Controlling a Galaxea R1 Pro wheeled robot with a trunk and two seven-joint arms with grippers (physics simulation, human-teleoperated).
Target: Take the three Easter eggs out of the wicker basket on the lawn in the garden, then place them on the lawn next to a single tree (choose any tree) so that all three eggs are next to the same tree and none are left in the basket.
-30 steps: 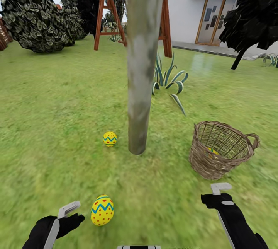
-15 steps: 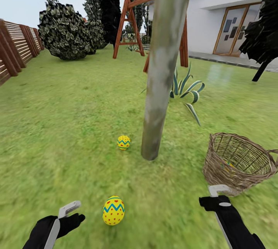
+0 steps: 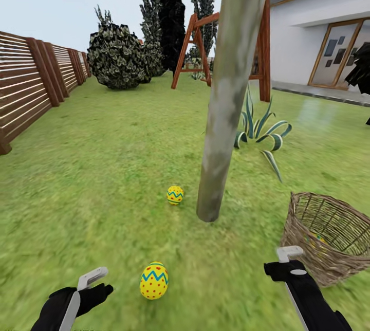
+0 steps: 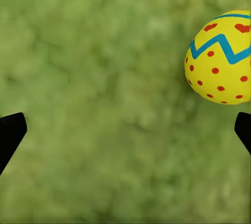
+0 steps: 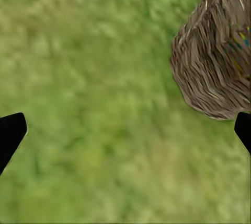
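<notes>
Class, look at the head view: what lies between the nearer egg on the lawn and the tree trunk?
Only bare lawn lies between the nearer egg and the tree trunk, in the head view.

- No writing, label, brand, number or sign can be read anywhere in these views.
- The eggs carry only painted zigzag bands, dots and hearts, no letters.
</notes>
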